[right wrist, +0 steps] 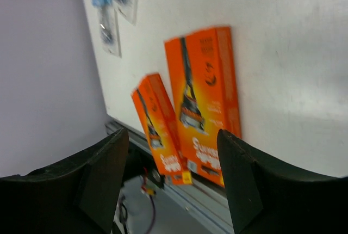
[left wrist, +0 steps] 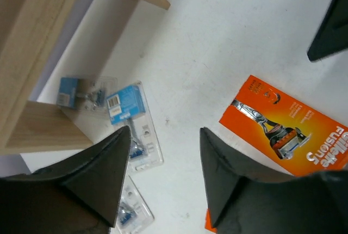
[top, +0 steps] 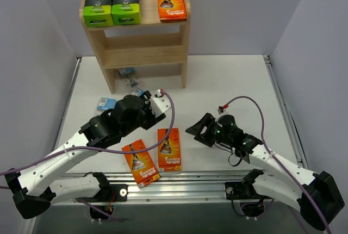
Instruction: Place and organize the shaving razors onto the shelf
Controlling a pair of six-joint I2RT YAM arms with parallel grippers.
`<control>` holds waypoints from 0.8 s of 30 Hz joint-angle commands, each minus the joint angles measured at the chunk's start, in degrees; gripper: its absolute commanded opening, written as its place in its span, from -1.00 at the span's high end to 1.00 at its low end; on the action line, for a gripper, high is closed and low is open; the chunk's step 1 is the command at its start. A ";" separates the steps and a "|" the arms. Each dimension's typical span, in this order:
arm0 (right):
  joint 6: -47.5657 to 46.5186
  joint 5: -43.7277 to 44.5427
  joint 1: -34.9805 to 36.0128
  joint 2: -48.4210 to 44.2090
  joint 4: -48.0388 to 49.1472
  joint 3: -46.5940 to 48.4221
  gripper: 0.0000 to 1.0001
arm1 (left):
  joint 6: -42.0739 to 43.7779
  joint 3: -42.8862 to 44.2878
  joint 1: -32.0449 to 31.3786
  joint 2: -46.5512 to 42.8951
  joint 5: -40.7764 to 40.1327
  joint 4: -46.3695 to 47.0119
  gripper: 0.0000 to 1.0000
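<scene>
Boxes [top: 169,148] in orange lie flat before the right tool [right wrist: 173,136].

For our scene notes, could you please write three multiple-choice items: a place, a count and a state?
1. Where do the two black-and-lime-green cardboard boxes stand? A) top tier of the light wooden three-tier shelf B) its middle tier C) the white table
2. How many flat orange cardboard boxes lie on the table? A) one B) two C) three
3. How is the right tool? A) shut on an orange box B) open and empty C) out of view
Answers: 1 A: they share it with one orange box. 2 B: two lie near the front edge. 3 B: its jaws stand apart, nothing between.
</scene>
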 commanded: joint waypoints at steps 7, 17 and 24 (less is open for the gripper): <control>-4.14 3.35 14.11 1.28 -4.75 -2.03 -0.12 | -13.38 -13.87 3.92 -10.02 -6.11 18.36 -0.88; 4.47 6.78 22.65 -0.30 -3.88 -8.95 -0.04 | -15.58 -21.35 10.51 -12.14 -10.59 21.27 -0.88; 7.99 6.69 24.49 3.56 2.79 -11.96 0.01 | -14.61 -21.79 12.18 -13.89 -10.69 20.83 -0.82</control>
